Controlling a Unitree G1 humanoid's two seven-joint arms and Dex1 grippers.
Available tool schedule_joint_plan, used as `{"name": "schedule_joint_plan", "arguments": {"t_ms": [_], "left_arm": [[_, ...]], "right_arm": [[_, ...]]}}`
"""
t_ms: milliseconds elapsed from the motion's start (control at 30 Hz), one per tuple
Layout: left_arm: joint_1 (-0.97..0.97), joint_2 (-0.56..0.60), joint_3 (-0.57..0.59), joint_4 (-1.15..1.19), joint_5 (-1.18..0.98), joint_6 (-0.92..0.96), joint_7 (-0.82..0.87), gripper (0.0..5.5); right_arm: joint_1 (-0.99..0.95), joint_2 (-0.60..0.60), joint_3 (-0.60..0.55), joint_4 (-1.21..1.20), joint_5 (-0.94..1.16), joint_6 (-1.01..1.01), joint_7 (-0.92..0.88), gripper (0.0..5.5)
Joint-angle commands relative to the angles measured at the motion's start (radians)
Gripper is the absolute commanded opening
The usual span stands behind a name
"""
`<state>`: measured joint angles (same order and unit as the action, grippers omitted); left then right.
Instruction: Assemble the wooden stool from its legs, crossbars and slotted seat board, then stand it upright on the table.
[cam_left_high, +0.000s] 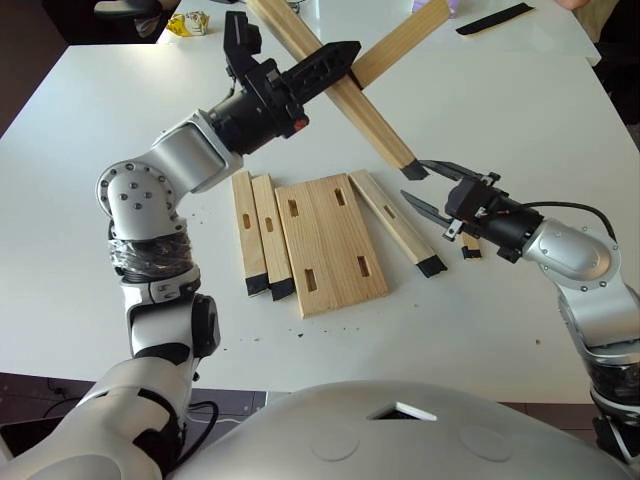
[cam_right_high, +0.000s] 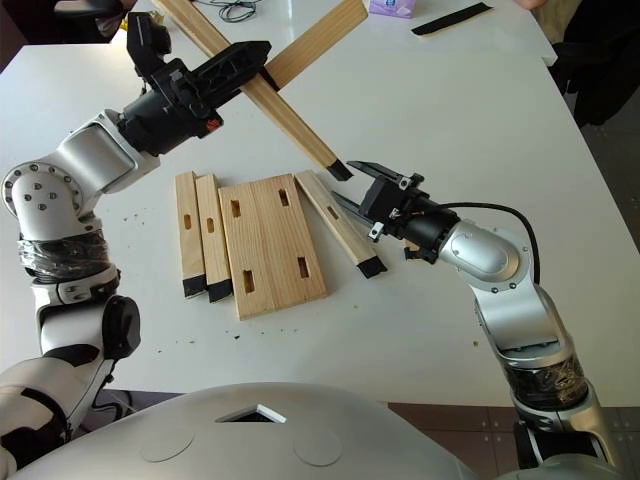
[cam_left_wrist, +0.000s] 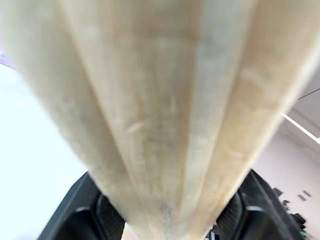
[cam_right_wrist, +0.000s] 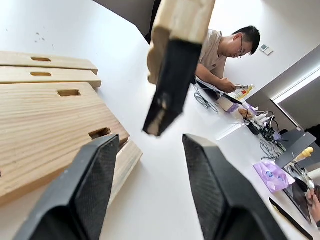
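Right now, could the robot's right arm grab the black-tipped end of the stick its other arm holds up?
Probably yes. The right gripper is open, and the black-tipped end hangs just ahead of its fingers with nothing between them. The left gripper holds the stick in the air.

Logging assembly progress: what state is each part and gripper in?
Left gripper: shut on leg with crossbar joined to it, held above table.
Right gripper: open, empty, beside that leg's black-tipped lower end.
Seat board: flat on table, slots empty.
Three loose legs: lying flat beside board, unattached.
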<state>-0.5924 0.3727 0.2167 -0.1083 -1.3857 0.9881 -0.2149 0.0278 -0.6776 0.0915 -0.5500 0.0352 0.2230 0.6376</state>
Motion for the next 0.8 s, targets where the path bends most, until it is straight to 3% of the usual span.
{"name": "schedule_joint_plan", "arguments": {"t_ms": [33, 267, 567, 800], "left_arm": [[-0.058, 0.173, -0.051, -0.055, 0.218, -0.060, -0.164, 2.05], [0.136, 0.362, -0.073, -0.296, 0.386, -0.110, -0.386, 2.05], [0.430, 0.399, 0.079, -0.543, 0.368, -0.177, -0.469, 2.05], [0.597, 0.426, 0.085, -0.629, 0.453, -0.314, -0.637, 2.05]], "right_arm": [[0.056, -0.048, -0.086, 0.074, -0.016, -0.052, 0.009, 2.31], [0.175, -0.092, -0.197, 0.103, -0.029, -0.108, 0.016, 2.31], [0.274, -0.072, -0.324, 0.037, -0.034, -0.086, -0.019, 2.31], [0.266, -0.072, -0.347, 0.019, -0.027, -0.068, -0.013, 2.31]]}}
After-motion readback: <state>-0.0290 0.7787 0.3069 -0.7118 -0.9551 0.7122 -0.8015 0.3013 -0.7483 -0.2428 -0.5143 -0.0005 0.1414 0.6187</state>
